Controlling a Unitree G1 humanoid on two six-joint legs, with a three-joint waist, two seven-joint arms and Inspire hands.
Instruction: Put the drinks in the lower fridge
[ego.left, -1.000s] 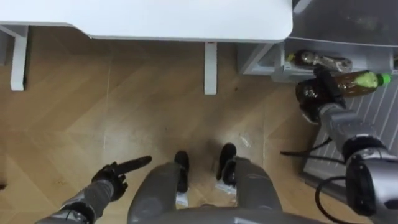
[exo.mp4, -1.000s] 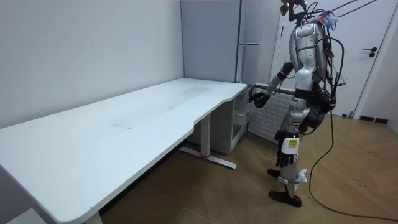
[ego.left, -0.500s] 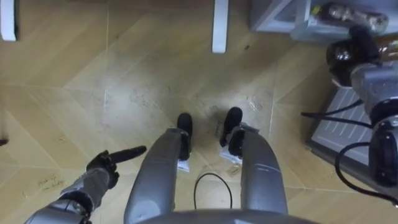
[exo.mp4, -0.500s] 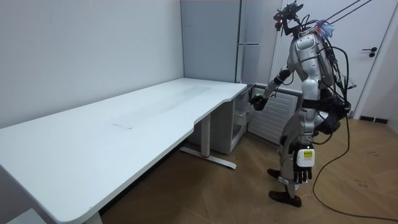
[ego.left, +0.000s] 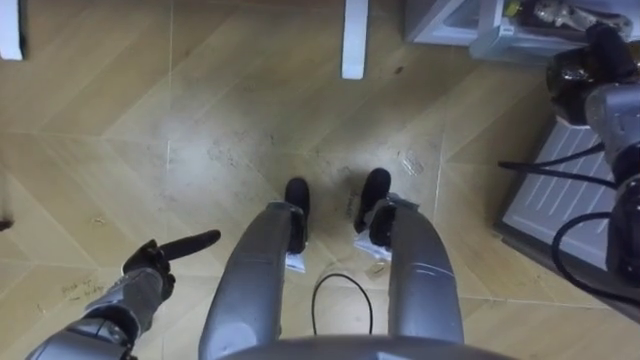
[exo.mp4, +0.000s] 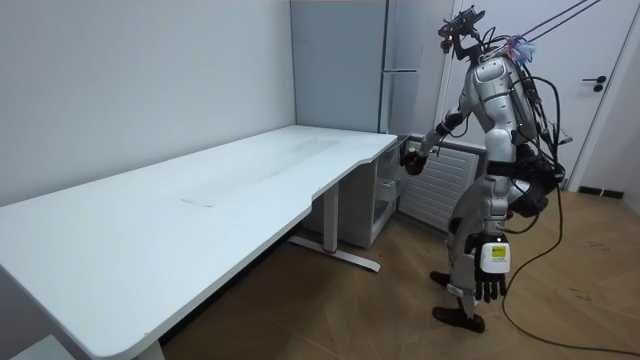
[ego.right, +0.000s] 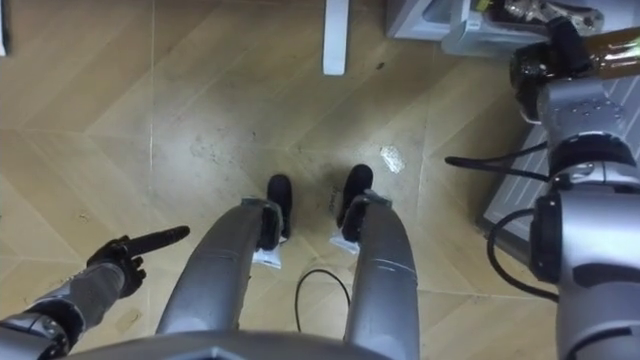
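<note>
One amber drink bottle (ego.right: 612, 44) is clasped in the right hand (ego.right: 545, 62), fingers curled round it, just beside the fridge shelf (ego.right: 465, 38), where what appears to be another bottle (ego.right: 535, 10) is lodged. The left hand (ego.left: 150, 270) is held low over the wooden floor (ego.left: 200, 120), empty, fingers loose, one extended.

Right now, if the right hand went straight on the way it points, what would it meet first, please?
Probably the fridge shelf just ahead, where another bottle lies; the right hand, holding a brown bottle, looks close to it, though depth is unclear.
</note>
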